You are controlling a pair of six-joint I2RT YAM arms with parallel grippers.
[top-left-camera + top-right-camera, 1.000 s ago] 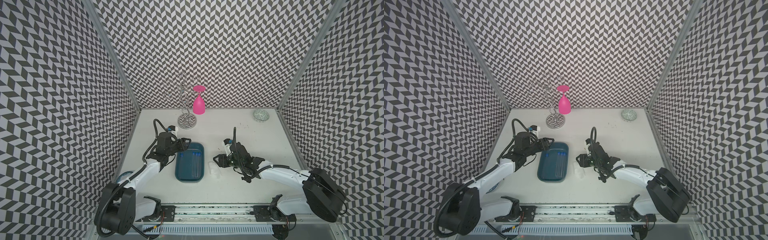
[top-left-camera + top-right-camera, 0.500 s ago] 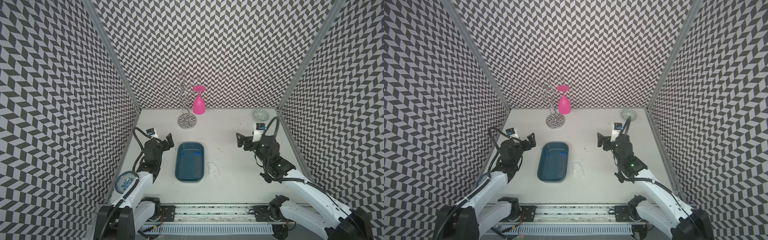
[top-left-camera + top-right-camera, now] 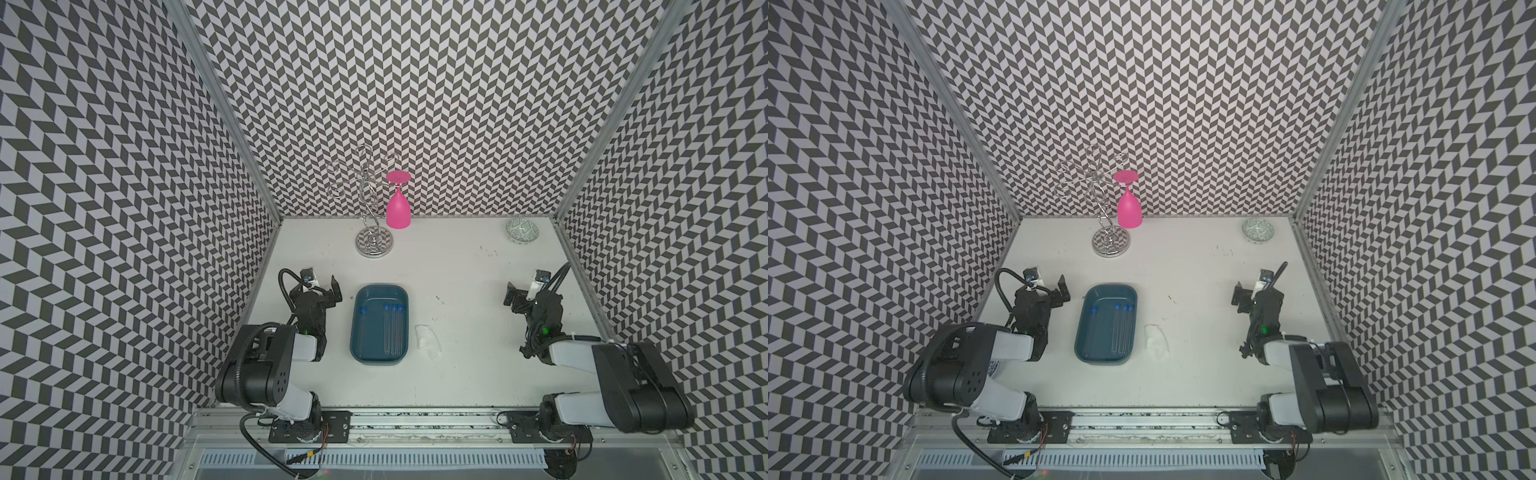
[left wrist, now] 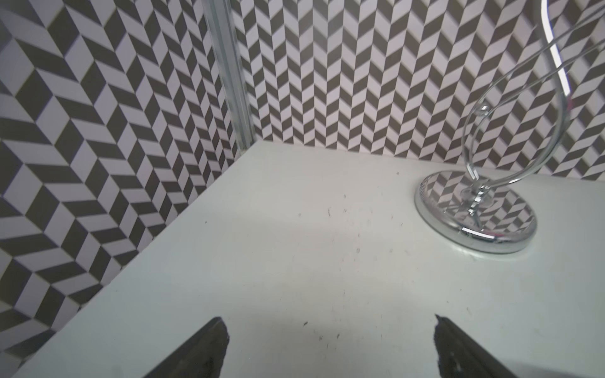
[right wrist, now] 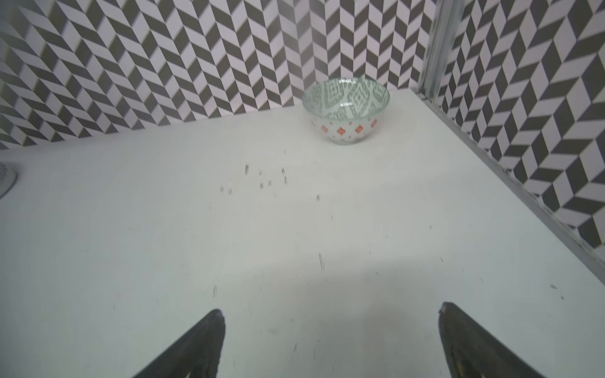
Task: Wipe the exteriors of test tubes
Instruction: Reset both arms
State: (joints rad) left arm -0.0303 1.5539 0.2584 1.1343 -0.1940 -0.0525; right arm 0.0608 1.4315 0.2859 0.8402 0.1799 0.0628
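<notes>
Several clear test tubes (image 3: 392, 332) (image 3: 1121, 328) with blue caps lie in the teal tray (image 3: 370, 345) (image 3: 1090, 345) in both top views. A crumpled white tissue (image 3: 428, 340) (image 3: 1156, 340) lies on the table just right of the tray. My left gripper (image 3: 318, 289) (image 3: 1044, 289) (image 4: 327, 320) hovers left of the tray, open and empty, over bare table. My right gripper (image 3: 530, 297) (image 3: 1256, 297) (image 5: 330, 309) is far to the right near the side wall, also open and empty. Neither wrist view shows the tubes.
A chrome glass stand (image 3: 374, 245) (image 4: 474, 216) stands at the back left with a pink glass (image 3: 398, 208) hanging upside down from it. A patterned bowl (image 3: 522, 230) (image 5: 346, 111) sits in the back right corner. Patterned walls enclose three sides.
Both arms have drawn back from the tray and the tissue to their own sides. Both grippers have opened wide. The tissue stays on the table beside the tray.
</notes>
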